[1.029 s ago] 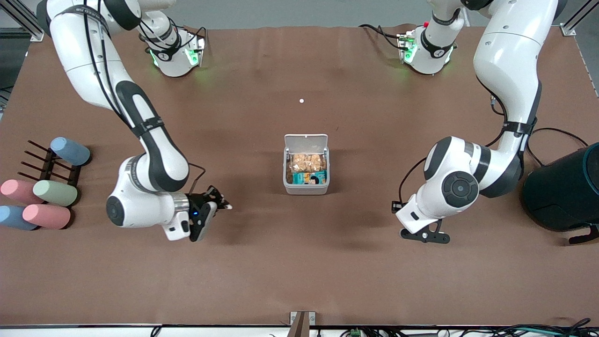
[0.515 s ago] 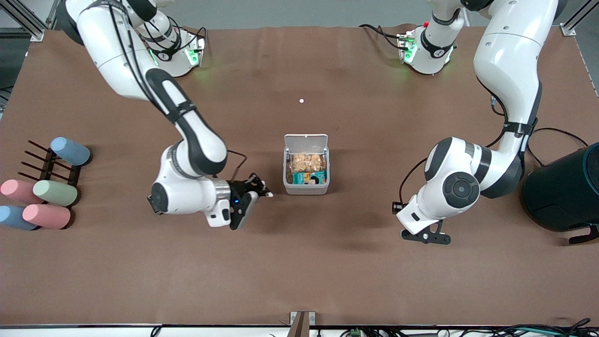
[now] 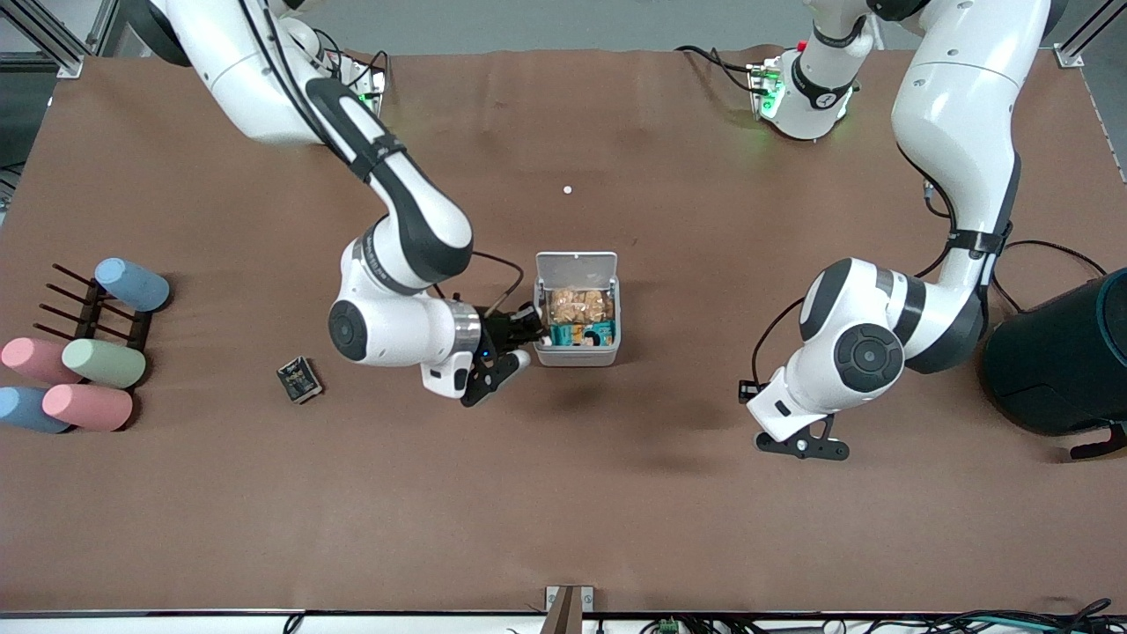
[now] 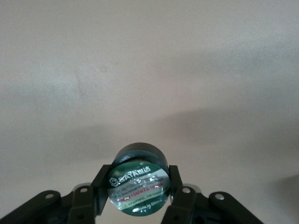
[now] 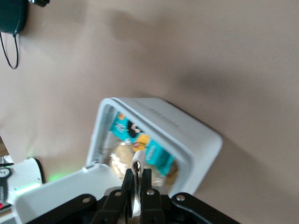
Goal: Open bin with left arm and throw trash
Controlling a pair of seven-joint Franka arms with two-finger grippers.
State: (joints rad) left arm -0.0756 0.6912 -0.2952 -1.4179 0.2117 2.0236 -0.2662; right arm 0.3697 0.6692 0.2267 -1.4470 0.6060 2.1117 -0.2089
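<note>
The white bin stands mid-table with its lid open and upright, and holds snack packets. My right gripper is over the bin's edge on the right arm's side, shut on the whitish loop. In the right wrist view the gripper is over the open bin. My left gripper hangs low over the table toward the left arm's end, shut on the round green-black disc. The black printed packet lies on the table toward the right arm's end.
A large dark teal drum stands at the left arm's end. Pastel cylinders and a dark rack lie at the right arm's end. A small white speck lies farther from the front camera than the bin.
My right arm has swung from the right arm's end to the bin with the loop, uncovering the black packet on the table. The left arm has not moved.
</note>
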